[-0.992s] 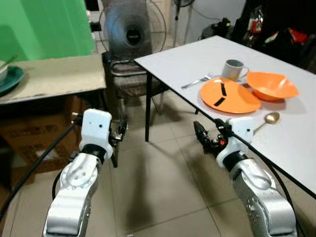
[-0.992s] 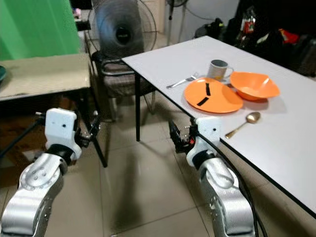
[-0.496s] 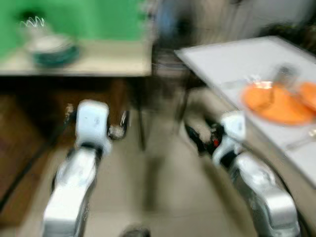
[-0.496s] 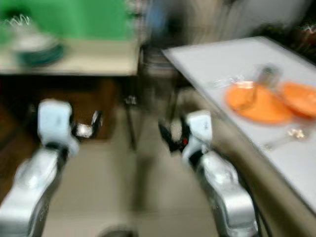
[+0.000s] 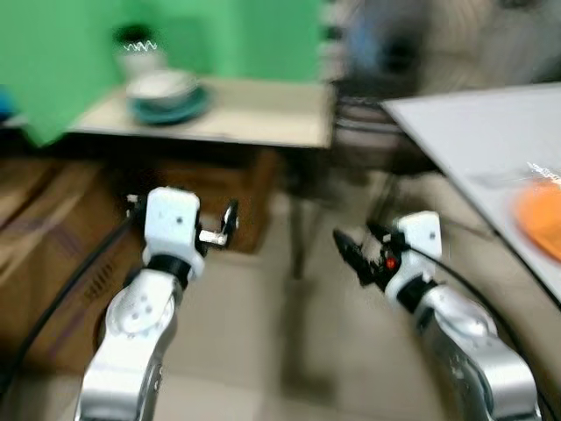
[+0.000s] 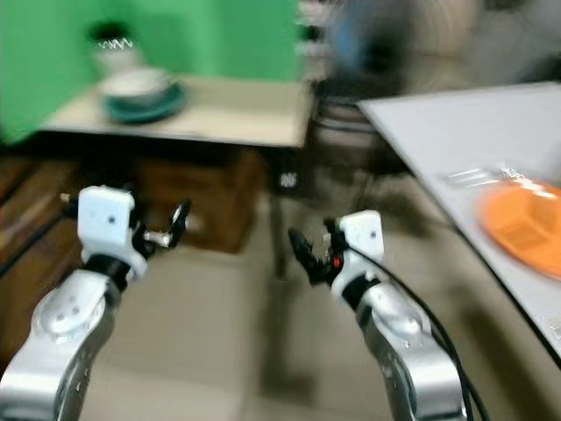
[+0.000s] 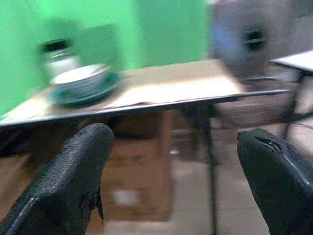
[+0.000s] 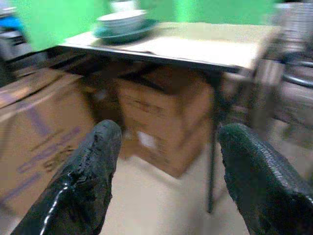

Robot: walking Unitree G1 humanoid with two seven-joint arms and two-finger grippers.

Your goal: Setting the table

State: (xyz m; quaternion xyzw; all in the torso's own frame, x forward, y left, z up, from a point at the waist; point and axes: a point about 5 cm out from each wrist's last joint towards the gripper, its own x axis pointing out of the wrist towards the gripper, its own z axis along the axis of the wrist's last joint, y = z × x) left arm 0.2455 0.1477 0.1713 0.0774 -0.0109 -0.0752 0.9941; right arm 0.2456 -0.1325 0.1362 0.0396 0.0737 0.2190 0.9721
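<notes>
Open floor (image 5: 289, 351) lies ahead between both arms; beige side table (image 5: 263, 118) with cardboard boxes (image 8: 166, 117) beneath blocks the front, white table (image 5: 473, 132) bounds the right

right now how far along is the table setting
Partly done: an orange plate already lies on the white table. Nothing is in hand; the left gripper and right gripper are both open and empty. Left to fetch: the white bowl on its teal plate, on the side table.

Two silver metal arms with white boxy wrist housings, black cables trailing alongside, and textured black fingers (image 7: 73, 181); a red light glows at the right wrist.
</notes>
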